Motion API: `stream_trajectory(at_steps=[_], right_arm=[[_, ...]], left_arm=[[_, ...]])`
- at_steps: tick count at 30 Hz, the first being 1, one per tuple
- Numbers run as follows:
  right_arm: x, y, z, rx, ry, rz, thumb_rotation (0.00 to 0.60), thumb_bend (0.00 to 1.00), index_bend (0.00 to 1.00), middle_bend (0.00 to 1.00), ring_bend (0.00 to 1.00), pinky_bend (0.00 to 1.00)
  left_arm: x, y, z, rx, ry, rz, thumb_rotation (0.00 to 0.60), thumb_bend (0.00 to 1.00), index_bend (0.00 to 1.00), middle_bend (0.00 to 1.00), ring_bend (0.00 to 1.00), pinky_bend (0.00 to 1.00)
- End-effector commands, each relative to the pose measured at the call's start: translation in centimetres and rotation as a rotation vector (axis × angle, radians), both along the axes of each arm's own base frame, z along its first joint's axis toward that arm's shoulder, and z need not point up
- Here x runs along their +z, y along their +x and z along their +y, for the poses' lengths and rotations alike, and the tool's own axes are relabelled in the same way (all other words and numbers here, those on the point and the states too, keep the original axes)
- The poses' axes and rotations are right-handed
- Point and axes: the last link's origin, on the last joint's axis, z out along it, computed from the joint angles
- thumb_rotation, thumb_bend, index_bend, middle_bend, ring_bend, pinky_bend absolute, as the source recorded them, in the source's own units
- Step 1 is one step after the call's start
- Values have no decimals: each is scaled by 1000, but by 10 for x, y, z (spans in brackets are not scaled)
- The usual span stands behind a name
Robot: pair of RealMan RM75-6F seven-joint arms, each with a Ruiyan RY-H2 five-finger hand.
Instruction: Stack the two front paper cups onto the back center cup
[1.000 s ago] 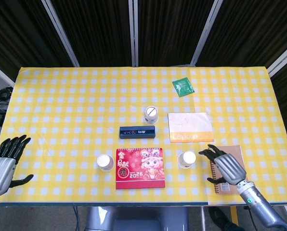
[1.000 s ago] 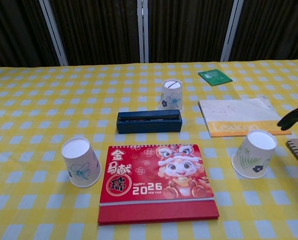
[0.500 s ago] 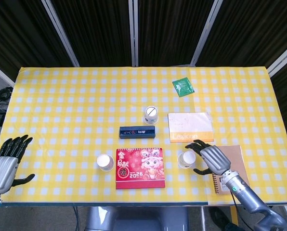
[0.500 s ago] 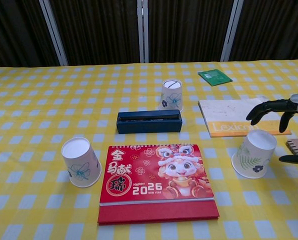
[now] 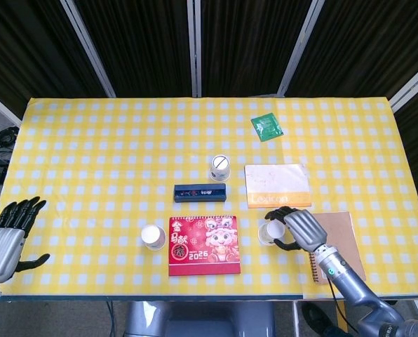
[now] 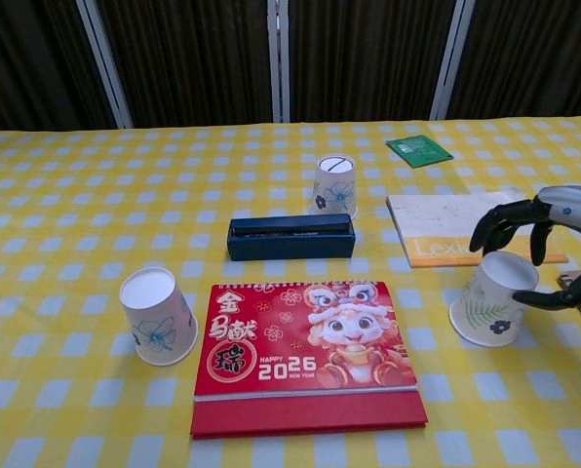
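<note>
Right hand (image 6: 554,239) now cages front-right cup (image 6: 493,300).

Red desk calendar (image 6: 305,356): "HAPPY 2026 NEW YEAR" in white, beside large gold Chinese characters, hard to make out.
Notepad (image 6: 446,226), orange lower band: "Lexicon", last letters hidden in chest view.
Navy box (image 6: 290,237): small print, unreadable.

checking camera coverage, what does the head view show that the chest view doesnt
Only the head view shows the left hand, open at the table's near left edge, and most of the brown notebook by the right hand.

Only the chest view shows the cups' printed sides and that all three stand upside down.

Both show the right hand curled around the front right cup, the front left cup, the back center cup, the red calendar and the blue box.
</note>
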Motion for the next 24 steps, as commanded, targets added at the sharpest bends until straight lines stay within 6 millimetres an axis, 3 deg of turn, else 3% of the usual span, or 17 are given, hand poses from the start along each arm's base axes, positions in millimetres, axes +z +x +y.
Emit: stream_trajectory(at_steps=[1, 8, 13, 19, 24], right_arm=[[0, 1, -1, 9, -16, 6, 600, 243, 376, 415, 329, 469], [6, 11, -4, 43, -47, 1, 600, 241, 381, 423, 331, 469], [22, 30, -17, 87, -108, -11, 600, 255, 381, 423, 333, 469], [45, 76, -56, 151, -182, -16, 600, 283, 381, 423, 337, 469], [51, 117, -92, 139, -186, -27, 600, 288, 382, 423, 337, 469]], left_arm=[[0, 0, 0, 0, -2, -2, 600, 0, 0, 0, 0, 0], [2, 0, 0, 3, -2, -9, 600, 0, 0, 0, 0, 0], [3, -2, 3, 10, -6, -21, 600, 0, 0, 0, 0, 0], [6, -3, 7, 22, -5, -35, 600, 0, 0, 0, 0, 0], [7, -4, 9, 32, -19, -39, 600, 0, 0, 0, 0, 0]])
